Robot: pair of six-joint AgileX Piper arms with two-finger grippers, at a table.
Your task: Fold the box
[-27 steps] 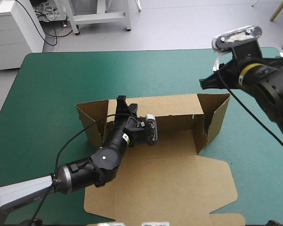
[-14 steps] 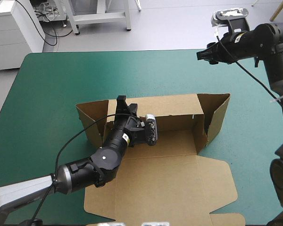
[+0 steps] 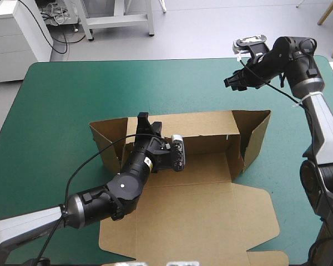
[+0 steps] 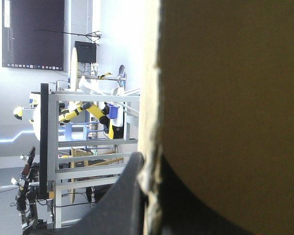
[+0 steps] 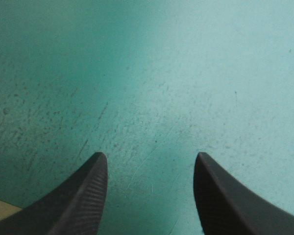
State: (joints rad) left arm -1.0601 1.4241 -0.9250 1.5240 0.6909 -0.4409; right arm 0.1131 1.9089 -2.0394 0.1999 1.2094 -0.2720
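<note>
Two black-fingered pincers: left gripper (image 3: 143, 119) clamped on rear wall of brown board box (image 3: 208, 124) mid-frame, right gripper (image 3: 231, 82) apart over teal-green cover (image 3: 72, 100), upper right.

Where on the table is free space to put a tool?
The cover is bare left of the box, up to the table's left and far edges, and in a narrower strip along its right side. The middle is crowded: the box and left gripper. The right gripper hangs over the far right.
</note>
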